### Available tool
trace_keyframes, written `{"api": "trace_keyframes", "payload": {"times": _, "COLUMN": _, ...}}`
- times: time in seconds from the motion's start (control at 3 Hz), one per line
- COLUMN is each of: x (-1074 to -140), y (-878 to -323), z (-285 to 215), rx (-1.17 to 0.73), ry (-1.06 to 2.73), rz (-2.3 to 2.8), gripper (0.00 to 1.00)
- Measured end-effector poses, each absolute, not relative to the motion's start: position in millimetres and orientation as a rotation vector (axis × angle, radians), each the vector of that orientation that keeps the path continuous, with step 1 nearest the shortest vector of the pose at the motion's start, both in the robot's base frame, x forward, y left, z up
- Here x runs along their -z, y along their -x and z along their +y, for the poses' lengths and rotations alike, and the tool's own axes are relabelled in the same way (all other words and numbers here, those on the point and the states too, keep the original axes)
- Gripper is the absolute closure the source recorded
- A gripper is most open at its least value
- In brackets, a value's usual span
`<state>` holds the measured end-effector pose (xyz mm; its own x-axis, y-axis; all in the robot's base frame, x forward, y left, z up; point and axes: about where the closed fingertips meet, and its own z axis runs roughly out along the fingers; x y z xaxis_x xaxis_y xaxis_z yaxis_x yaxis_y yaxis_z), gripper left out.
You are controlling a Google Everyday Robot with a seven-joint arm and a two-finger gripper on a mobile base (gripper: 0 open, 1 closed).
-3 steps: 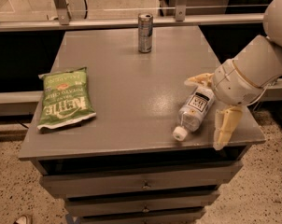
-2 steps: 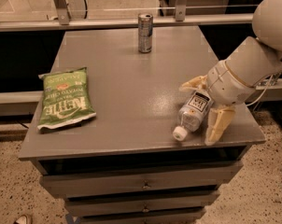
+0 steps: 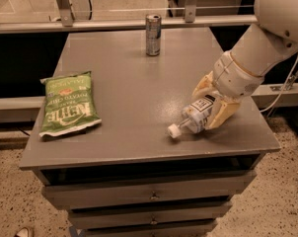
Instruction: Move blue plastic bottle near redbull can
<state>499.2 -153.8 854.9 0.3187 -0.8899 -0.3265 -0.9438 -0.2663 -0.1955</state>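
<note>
The blue plastic bottle [image 3: 192, 120] lies on its side near the table's front right, its white cap pointing front-left. My gripper [image 3: 209, 104] comes in from the right. Its yellowish fingers [image 3: 221, 114] sit on either side of the bottle's label end, closed against it. The bottle rests on the grey table [image 3: 139, 83]. The redbull can [image 3: 153, 27] stands upright at the back middle of the table, well away from the bottle and the gripper.
A flat green chip bag [image 3: 67, 105] lies at the table's left side. Drawers [image 3: 149, 196] sit under the tabletop. A metal rail [image 3: 114, 23] runs behind the table. The table's right edge is close beside the gripper.
The gripper's fingers have drawn in from a wide straddle onto the bottle. The arm has shifted slightly left and back, and the bottle has moved with it.
</note>
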Motion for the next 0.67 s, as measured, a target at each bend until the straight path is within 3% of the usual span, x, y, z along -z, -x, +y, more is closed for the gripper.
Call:
{"api": "trace_keyframes", "payload": {"times": 0.33, "x": -885.1, "y": -516.3, "z": -162.5, "rx": -0.114, "ry": 2.213, "rz": 1.642, "gripper": 0.95}}
{"api": "trace_keyframes", "payload": {"times": 0.67, "x": -891.0, "y": -519.2, "z": -162.7, "rx": -0.098, "ry": 2.205, "rz": 1.636, "gripper": 1.0}}
